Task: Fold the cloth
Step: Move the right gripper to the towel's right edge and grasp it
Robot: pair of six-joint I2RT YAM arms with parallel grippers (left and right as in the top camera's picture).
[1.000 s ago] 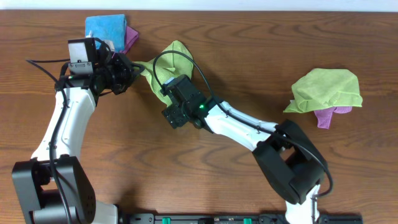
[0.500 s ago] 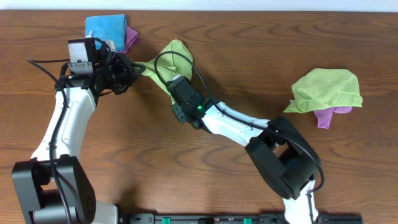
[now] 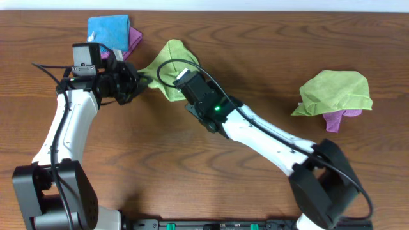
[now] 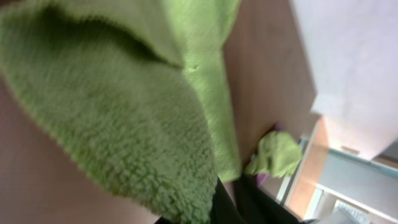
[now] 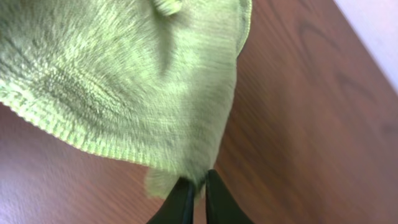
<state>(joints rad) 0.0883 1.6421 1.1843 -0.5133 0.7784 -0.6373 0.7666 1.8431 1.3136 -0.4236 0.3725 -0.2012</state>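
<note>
The cloth (image 3: 169,59), lime-green, hangs bunched between my two grippers over the table's back left. On the cloth's left end, my left gripper (image 3: 135,79) is shut. My right gripper (image 3: 175,84) is shut on its lower right edge. In the left wrist view the fuzzy cloth (image 4: 124,112) fills the left and middle of the frame, and the left gripper (image 4: 227,190) shows only as dark fingers at the bottom, against the fabric. The right wrist view shows the cloth (image 5: 124,81) draping down to my right gripper (image 5: 198,185), with a fold pinched between the two black fingers.
A second lime-green cloth (image 3: 335,92) lies rumpled at the right on a purple cloth (image 3: 337,119). A bright blue cloth (image 3: 106,29) on another purple cloth (image 3: 134,36) sits at the back left, just behind my left arm. Bare wooden table (image 3: 211,185) lies in front.
My right gripper has shut on the cloth's edge and moved a little back and right. The cloth now stretches higher between the grippers. The left gripper has barely moved.
</note>
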